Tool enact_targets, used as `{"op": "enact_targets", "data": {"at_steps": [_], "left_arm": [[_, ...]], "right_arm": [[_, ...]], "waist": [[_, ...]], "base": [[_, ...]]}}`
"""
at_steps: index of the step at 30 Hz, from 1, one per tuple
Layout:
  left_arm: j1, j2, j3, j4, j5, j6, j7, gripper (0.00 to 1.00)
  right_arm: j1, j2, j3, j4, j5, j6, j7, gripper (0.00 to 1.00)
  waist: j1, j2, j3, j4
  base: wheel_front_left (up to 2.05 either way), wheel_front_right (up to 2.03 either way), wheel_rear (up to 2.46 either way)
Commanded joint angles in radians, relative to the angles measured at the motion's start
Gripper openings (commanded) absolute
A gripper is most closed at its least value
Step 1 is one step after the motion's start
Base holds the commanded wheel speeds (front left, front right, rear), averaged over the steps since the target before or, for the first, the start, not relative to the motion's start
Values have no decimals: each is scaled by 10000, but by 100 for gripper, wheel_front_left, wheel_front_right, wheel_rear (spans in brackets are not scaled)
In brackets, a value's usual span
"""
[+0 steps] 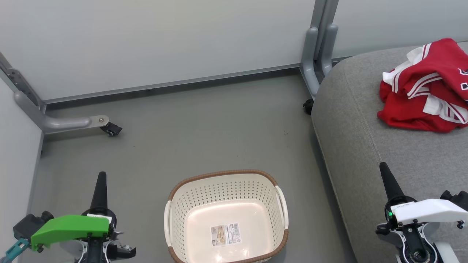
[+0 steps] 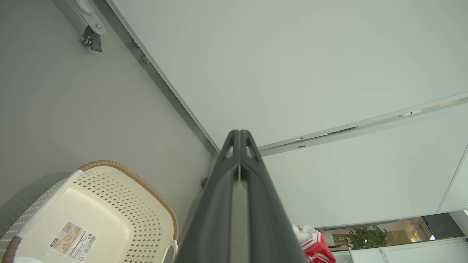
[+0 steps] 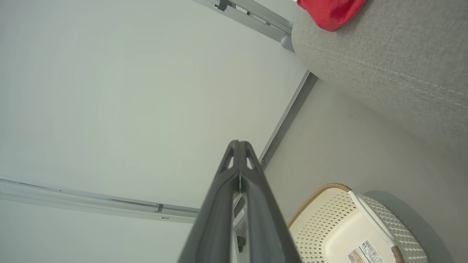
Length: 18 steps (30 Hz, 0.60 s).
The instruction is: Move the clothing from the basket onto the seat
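1. Left pincer (image 1: 101, 182): one, at lower left of head view. Its two fingers are pressed together to a single point with nothing between them. Same closed seam seen in left wrist view (image 2: 239, 136). One green cover (image 1: 69, 228) on the wrist behind it.
2. Right pincer (image 1: 387, 179): one, at lower right of head view, over the front part of the seat. Fingers likewise together and empty, confirmed in right wrist view (image 3: 238, 145). One white cover (image 1: 427, 212) behind it.
3. Basket (image 1: 226, 172): one, upright on the floor (image 1: 204, 128) between the two pincers, touched by neither. No garment inside. Two white handles, one per side (image 1: 167, 223) (image 1: 283, 208). One barcode label (image 1: 225, 234) stuck flat on the bottom.
4. Seat (image 1: 365, 138): one, light grey, just right of the basket, with a strip of floor between them. One stitched seam along its left side.
5. Clothing (image 1: 427, 87): one crumpled heap on top of the seat, at the far right, well apart from basket and both pincers. Red with white striped trim, and dark numerals cut off at the picture's right edge. Number of garments within the heap: cannot tell.
6. Castors: two, black, on grey frame legs at the foot of the pale wall panels (image 1: 110, 129) (image 1: 308, 106).
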Motion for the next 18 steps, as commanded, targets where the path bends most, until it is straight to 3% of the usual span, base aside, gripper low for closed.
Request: {"op": "enact_targets", "data": {"at_steps": [1, 18], "left_arm": [[-145, 61, 74, -101, -280, -61, 65, 0], [-159, 68, 215, -103, -1700, -158, 442, 0]], "right_arm": [[-139, -74, -53, -15, 273, -1, 72, 0], [-179, -78, -168, 112, 1669, -2, 460, 0]], "waist": [[0, 0, -14, -23], [0, 0, -125, -216]], "base": [[0, 0, 0], [0, 0, 0]]}}
